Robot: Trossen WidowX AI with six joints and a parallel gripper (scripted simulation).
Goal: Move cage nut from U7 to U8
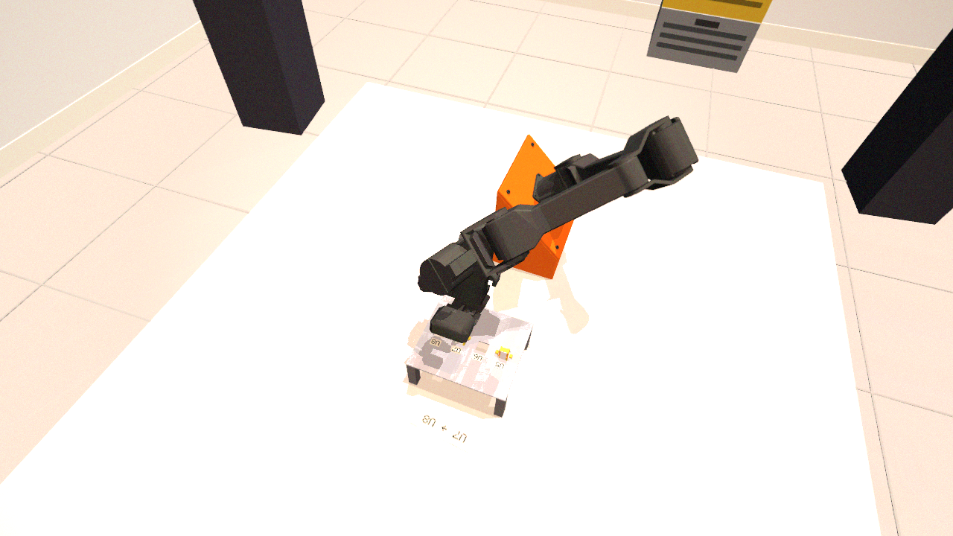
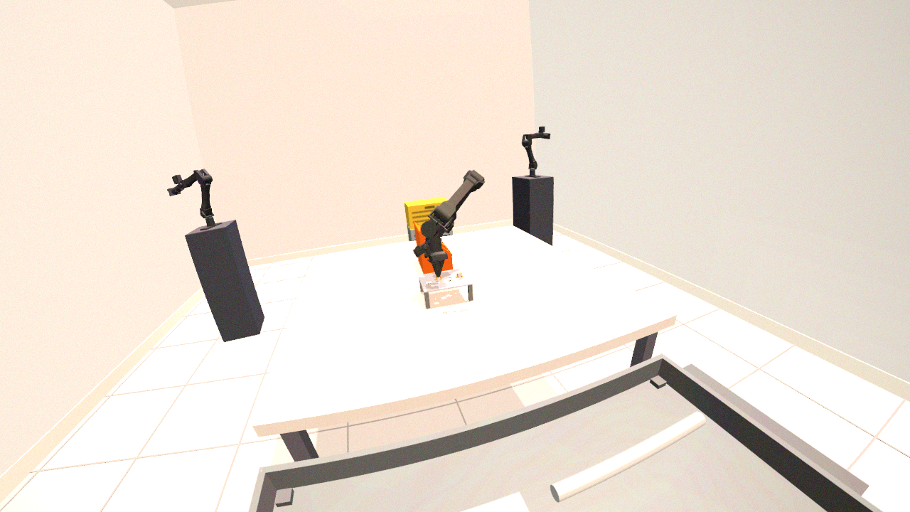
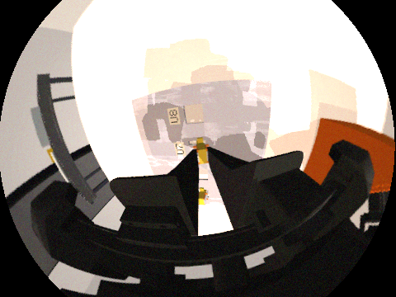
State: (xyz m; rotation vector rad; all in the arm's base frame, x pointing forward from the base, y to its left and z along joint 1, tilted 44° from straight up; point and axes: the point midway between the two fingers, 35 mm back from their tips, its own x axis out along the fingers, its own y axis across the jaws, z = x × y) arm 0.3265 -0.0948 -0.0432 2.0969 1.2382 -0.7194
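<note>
My gripper is shut on a yellow cage nut at the U7 place of the rail plate. In the top view the gripper hides most of this nut. The nut shows upright between the fingertips, level with the U7 label; whether its wings are clear of the hole I cannot tell. The square hole U8 is empty, beside its label. The other cage nut sits at U5. The underside of the plate is hidden.
The plate stands on short dark legs. Empty hole U6 lies between the two nuts. The orange arm base stands behind the plate. A printed U7 + U8 mark is on the white table.
</note>
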